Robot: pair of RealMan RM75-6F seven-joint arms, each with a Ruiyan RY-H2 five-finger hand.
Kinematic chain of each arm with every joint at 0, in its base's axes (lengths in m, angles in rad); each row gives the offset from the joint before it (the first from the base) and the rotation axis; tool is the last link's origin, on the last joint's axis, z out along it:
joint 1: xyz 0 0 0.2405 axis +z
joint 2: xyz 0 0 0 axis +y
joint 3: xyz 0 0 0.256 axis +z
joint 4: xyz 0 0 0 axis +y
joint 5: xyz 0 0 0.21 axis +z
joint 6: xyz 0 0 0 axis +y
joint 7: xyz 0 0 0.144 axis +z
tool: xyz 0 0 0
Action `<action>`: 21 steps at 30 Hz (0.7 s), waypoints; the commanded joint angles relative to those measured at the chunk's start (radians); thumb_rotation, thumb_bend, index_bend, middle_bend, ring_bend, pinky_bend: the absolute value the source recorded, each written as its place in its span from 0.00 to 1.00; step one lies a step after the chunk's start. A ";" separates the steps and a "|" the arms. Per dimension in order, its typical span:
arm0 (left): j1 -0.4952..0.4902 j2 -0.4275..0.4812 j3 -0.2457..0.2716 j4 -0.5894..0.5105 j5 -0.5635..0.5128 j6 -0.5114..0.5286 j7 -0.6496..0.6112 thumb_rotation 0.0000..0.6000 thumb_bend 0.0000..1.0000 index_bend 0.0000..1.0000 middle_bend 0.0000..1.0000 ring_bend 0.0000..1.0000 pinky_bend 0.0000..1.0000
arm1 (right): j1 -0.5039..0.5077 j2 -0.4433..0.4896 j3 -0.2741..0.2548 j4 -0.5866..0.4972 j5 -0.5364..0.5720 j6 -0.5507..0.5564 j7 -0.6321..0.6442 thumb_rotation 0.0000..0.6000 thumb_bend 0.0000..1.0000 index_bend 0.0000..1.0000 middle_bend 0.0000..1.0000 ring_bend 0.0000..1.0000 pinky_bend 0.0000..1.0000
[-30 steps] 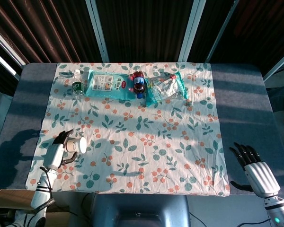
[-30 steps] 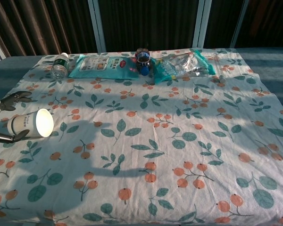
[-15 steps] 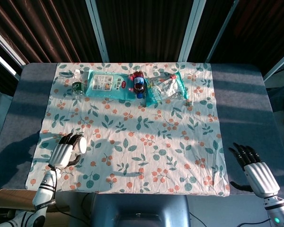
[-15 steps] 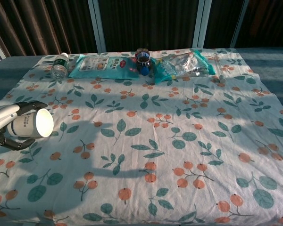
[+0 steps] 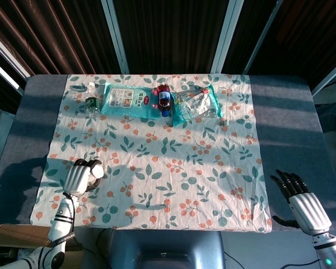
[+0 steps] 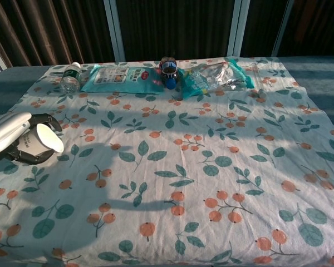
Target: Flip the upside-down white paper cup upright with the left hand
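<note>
The left hand (image 6: 14,139) had its fingers wrapped round the white paper cup (image 6: 44,142) at the left edge of the chest view, just above the floral cloth (image 6: 172,167). The cup lay tilted, its open mouth facing right and a bit up, so the flip looked about half done; the grip round the cup's wall prob. let the wrist roll it the rest of the way upright. In the head view the left hand (image 5: 78,176) showed at lower left, covering most of the cup (image 5: 95,170).

The right hand (image 5: 299,196) hung at lower right off the cloth above the grey counter (image 5: 291,112), fingers spread, holding nothing, well apart from the work.

Packets and bottles lined the cloth's far edge, out of the way.
</note>
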 commanded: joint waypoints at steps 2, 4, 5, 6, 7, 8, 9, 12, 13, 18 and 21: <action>0.009 0.001 -0.001 -0.014 0.020 0.027 -0.060 1.00 0.36 0.38 0.50 0.47 0.31 | 0.001 -0.001 0.000 0.000 0.002 -0.004 -0.004 1.00 0.18 0.00 0.00 0.00 0.14; 0.017 0.015 -0.004 -0.058 0.019 0.030 -0.122 1.00 0.36 0.38 0.49 0.47 0.31 | 0.002 -0.002 0.000 0.000 0.003 -0.006 -0.006 1.00 0.18 0.00 0.00 0.00 0.14; 0.020 0.022 -0.007 -0.083 0.018 0.031 -0.155 1.00 0.36 0.38 0.49 0.47 0.31 | 0.002 -0.002 0.000 -0.001 0.004 -0.006 -0.007 1.00 0.18 0.00 0.00 0.00 0.14; 0.025 0.032 -0.011 -0.116 0.016 0.031 -0.204 1.00 0.36 0.37 0.47 0.46 0.31 | 0.002 -0.002 0.000 -0.001 0.004 -0.006 -0.008 1.00 0.18 0.00 0.00 0.00 0.14; 0.027 0.041 -0.014 -0.142 0.016 0.029 -0.245 1.00 0.36 0.36 0.45 0.45 0.31 | 0.002 -0.002 0.001 -0.001 0.005 -0.007 -0.009 1.00 0.18 0.00 0.00 0.00 0.14; 0.030 0.052 -0.018 -0.177 0.015 0.023 -0.307 1.00 0.36 0.35 0.44 0.43 0.31 | 0.002 -0.002 0.000 -0.001 0.005 -0.009 -0.010 1.00 0.18 0.00 0.00 0.00 0.14; 0.032 0.059 -0.021 -0.200 0.013 0.017 -0.355 1.00 0.36 0.32 0.40 0.40 0.31 | 0.003 -0.002 0.000 -0.001 0.005 -0.009 -0.010 1.00 0.18 0.00 0.00 0.00 0.14; 0.036 0.071 -0.033 -0.250 0.011 0.005 -0.508 1.00 0.36 0.24 0.33 0.33 0.31 | 0.003 -0.002 0.000 -0.002 0.006 -0.010 -0.011 1.00 0.18 0.00 0.00 0.00 0.14; 0.038 0.068 -0.037 -0.251 0.014 0.009 -0.544 1.00 0.36 0.21 0.32 0.32 0.31 | 0.003 -0.002 0.000 -0.002 0.006 -0.010 -0.010 1.00 0.18 0.00 0.00 0.00 0.14; 0.044 0.031 -0.038 -0.203 0.026 0.026 -0.658 1.00 0.36 0.11 0.25 0.23 0.25 | 0.003 0.000 0.001 -0.002 0.006 -0.008 -0.004 1.00 0.18 0.00 0.00 0.00 0.14; 0.043 0.012 -0.030 -0.163 0.023 0.012 -0.680 1.00 0.36 0.05 0.23 0.20 0.23 | 0.003 0.001 0.001 -0.002 0.005 -0.008 -0.001 1.00 0.18 0.00 0.00 0.00 0.14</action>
